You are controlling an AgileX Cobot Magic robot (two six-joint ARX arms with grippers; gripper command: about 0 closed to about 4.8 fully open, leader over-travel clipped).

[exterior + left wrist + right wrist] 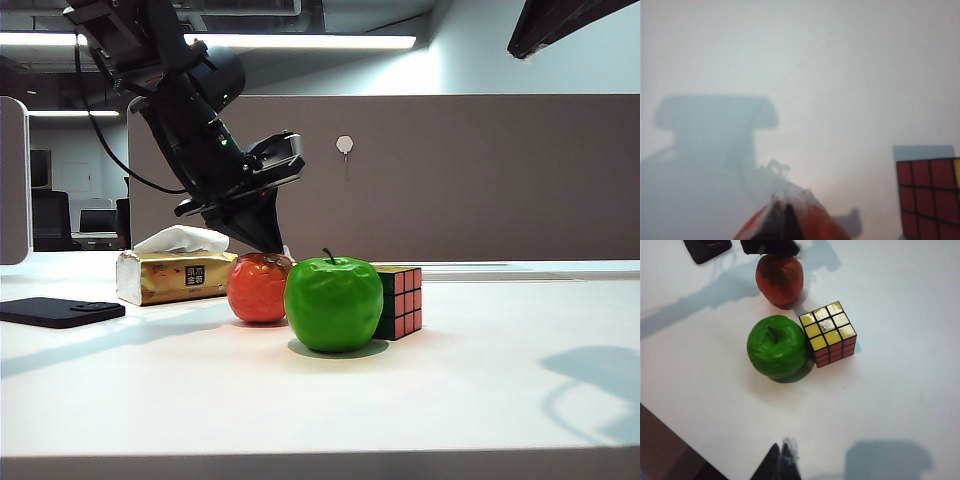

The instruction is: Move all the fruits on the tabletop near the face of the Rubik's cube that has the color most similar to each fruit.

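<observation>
The Rubik's cube (402, 300) (829, 332) (930, 197) stands on the white tabletop (480, 380) with its yellow face up. The green apple (333, 303) (776, 346) rests against the cube's green side. The wrinkled orange-red fruit (258, 287) (779, 279) (817, 225) lies just behind the apple, a little apart from the cube. My left gripper (272, 246) (785, 212) is shut, its tips right at the top of that fruit. My right gripper (782, 460) hangs shut high over the near table and holds nothing.
A gold tissue pack (175, 272) stands behind the fruits on the left. A black phone (60, 311) (706, 247) lies flat further left. A grey partition (480, 170) closes the back. The table's edge (670, 432) runs close under the right gripper.
</observation>
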